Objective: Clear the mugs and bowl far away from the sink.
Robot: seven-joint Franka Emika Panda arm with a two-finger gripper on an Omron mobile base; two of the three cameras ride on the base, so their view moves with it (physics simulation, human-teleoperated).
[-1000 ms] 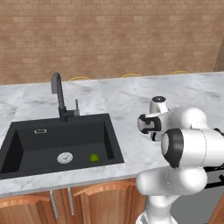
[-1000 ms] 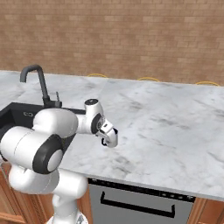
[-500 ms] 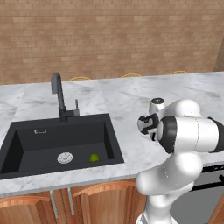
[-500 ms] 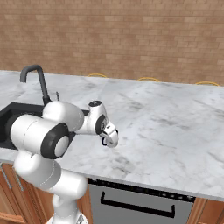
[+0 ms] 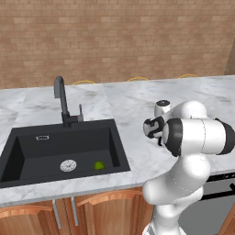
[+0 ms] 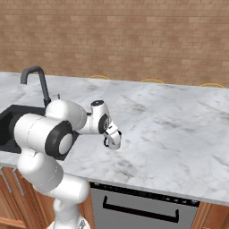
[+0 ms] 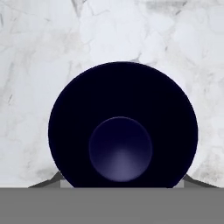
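A round mug [image 7: 122, 131], dark navy to nearly black, stands on the white marble counter [image 7: 131, 30], and the hand view looks straight down into it. My gripper [image 7: 121, 181] is right over it. One grey fingertip [image 7: 46, 183] shows at the mug's left side and the other at its right, so the jaws straddle it. Whether the fingers press on its wall is hidden by the rim. In the side views the gripper [image 6: 112, 139] [image 5: 153, 131] points down low over the counter, right of the black sink [image 5: 27, 151]. The bowl is out of view.
A tall black faucet [image 5: 62, 98] stands behind the sink, and a small green thing [image 5: 98, 165] lies in the basin beside the silver drain [image 5: 68, 165]. The brick wall [image 6: 134, 40] closes off the back. The marble counter [image 6: 179, 125] runs far to the right.
The hand has stayed at the same spot over the counter. The arm's elbow has swung round a little.
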